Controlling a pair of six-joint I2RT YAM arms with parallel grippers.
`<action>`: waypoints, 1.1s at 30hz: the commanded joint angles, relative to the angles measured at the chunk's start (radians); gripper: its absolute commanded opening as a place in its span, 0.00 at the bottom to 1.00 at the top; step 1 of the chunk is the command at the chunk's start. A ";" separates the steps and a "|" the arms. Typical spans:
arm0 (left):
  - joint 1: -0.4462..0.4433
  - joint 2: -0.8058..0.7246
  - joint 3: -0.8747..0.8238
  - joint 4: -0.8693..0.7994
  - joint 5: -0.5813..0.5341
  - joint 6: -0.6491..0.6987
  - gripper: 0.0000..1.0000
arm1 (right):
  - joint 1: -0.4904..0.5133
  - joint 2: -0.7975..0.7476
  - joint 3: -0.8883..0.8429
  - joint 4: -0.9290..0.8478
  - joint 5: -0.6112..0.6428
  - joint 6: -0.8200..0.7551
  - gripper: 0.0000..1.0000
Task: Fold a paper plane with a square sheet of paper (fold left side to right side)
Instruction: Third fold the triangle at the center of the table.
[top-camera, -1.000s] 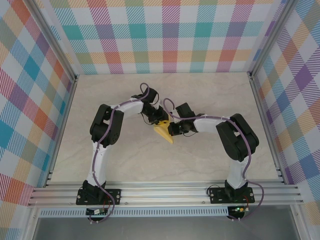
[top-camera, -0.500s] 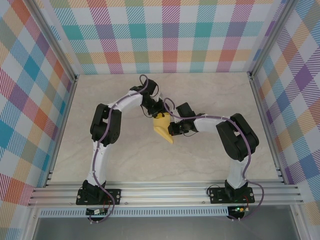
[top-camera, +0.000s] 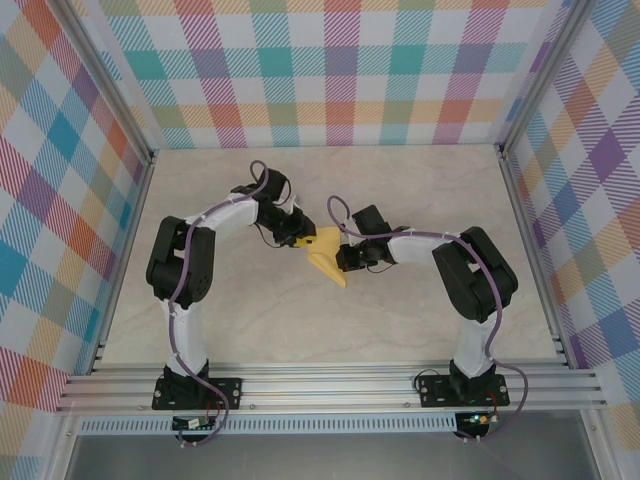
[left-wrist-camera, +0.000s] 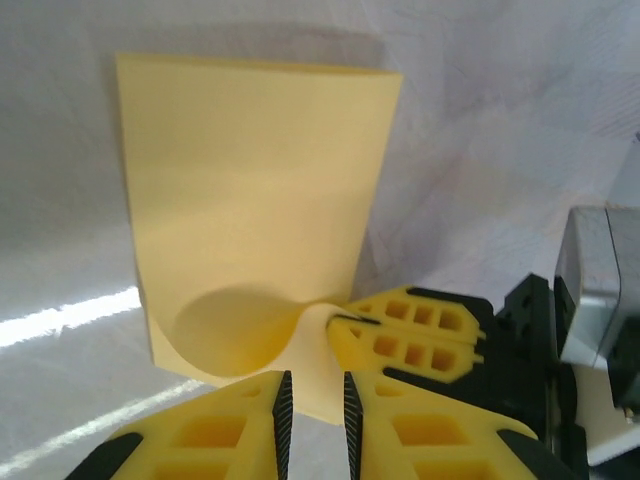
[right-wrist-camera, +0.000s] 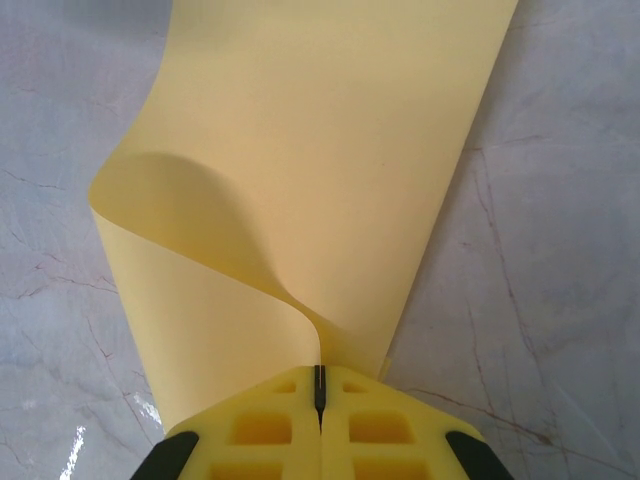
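The square sheet of paper (top-camera: 328, 262) is yellow and bent over on itself into a loose curl, without a pressed crease. It lies on the table between the two arms. My right gripper (right-wrist-camera: 319, 385) is shut on the lifted edge of the paper (right-wrist-camera: 330, 150), which rises in a curve from its tips. In the left wrist view the paper (left-wrist-camera: 250, 200) lies ahead and the right gripper (left-wrist-camera: 342, 322) pinches the curled edge. My left gripper (left-wrist-camera: 314, 410) stands narrowly open above the sheet, the pads not touching it. In the top view it (top-camera: 303, 240) is at the paper's left edge.
The marble-patterned tabletop (top-camera: 420, 190) is bounded by aluminium rails (top-camera: 330, 385) at the near edge and side posts, with checked walls around. The two arms' wrists almost meet at the centre.
The left arm has swung its elbow to the left and its gripper has risen and moved a little to the left. The right gripper and the paper have stayed put.
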 joint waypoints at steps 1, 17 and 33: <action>-0.037 -0.021 -0.034 0.084 0.068 -0.048 0.22 | -0.001 0.038 -0.006 -0.071 -0.011 -0.017 0.00; -0.101 0.102 -0.020 0.075 0.004 -0.055 0.21 | 0.000 0.045 0.007 -0.085 -0.014 -0.020 0.00; -0.101 0.107 -0.130 0.082 -0.069 -0.033 0.20 | -0.001 0.015 0.036 -0.098 -0.042 0.000 0.00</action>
